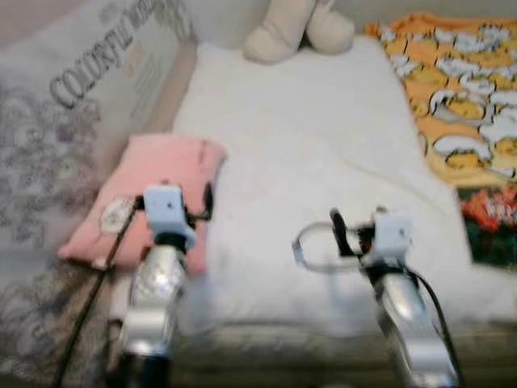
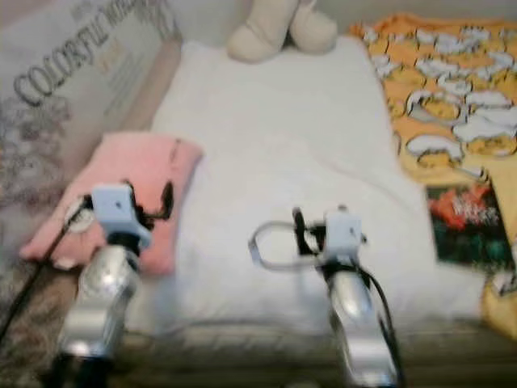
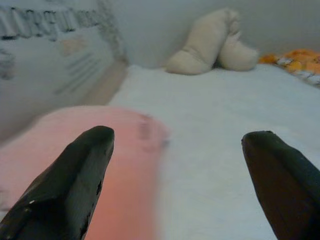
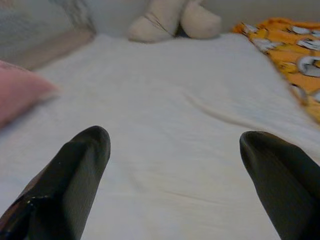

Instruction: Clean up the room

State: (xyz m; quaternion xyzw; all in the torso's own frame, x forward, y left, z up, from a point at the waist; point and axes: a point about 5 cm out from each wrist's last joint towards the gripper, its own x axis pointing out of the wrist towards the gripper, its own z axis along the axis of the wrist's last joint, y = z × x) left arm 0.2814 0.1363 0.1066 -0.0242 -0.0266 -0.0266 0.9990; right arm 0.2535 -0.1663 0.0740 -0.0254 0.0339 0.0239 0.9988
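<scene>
A pink pillow (image 1: pixel 153 186) lies on the left side of a bed covered by a white blanket (image 1: pixel 323 137). My left gripper (image 3: pixel 177 137) hovers open over the pillow's near right edge, with nothing between its fingers. My right gripper (image 4: pixel 175 137) is open and empty above the near middle of the white blanket. A cream plush toy (image 1: pixel 295 28) rests at the far end of the bed. An orange patterned blanket (image 1: pixel 460 89) is spread along the right side. At its near end lies a dark book with red flowers (image 1: pixel 489 222).
A grey patterned cover printed with large letters (image 1: pixel 73 105) runs along the left of the bed. The bed's near edge (image 1: pixel 307 339) is just under my arms. The whole picture is somewhat blurred.
</scene>
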